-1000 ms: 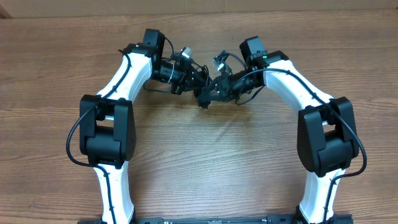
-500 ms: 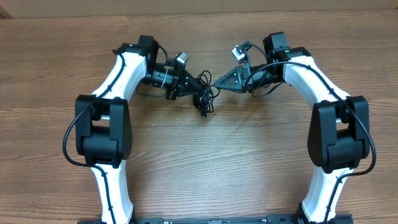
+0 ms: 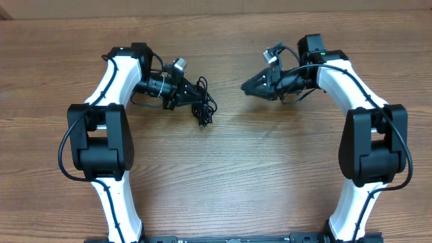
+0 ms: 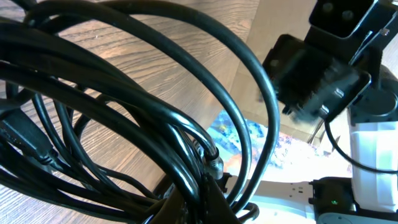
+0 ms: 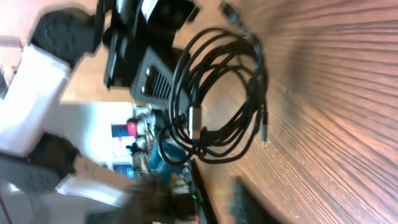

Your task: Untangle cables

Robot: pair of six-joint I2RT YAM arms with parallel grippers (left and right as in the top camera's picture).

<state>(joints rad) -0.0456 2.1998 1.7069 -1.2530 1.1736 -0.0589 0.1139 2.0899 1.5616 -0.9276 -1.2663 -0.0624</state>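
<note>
On the far half of the table [image 3: 223,175], left of centre, the cables [image 3: 203,108] form one tangled bundle. Its upper end is pinched by the left gripper [image 3: 191,96], whose jaws are pressed onto the cords (the loops fill the left wrist view, so the hold is judged from overhead). The bundle's long axis runs from that gripper back toward the robot's base, crosswise to the line joining the two grippers. The right gripper [image 3: 246,86] points at the bundle from the robot's right, well apart, with bare wood between them. Nothing shows between its fingers, and they are slightly open. The left arm is the nearer, being in contact. Count: one bundle, whose separate cords cannot be counted, and at least three plug ends [image 5: 194,118] in the right wrist view, among them one silver-barrelled and one a small tip near the wood. Judgement: the next move calls for the right gripper to travel leftward to a free loop or plug.
</note>
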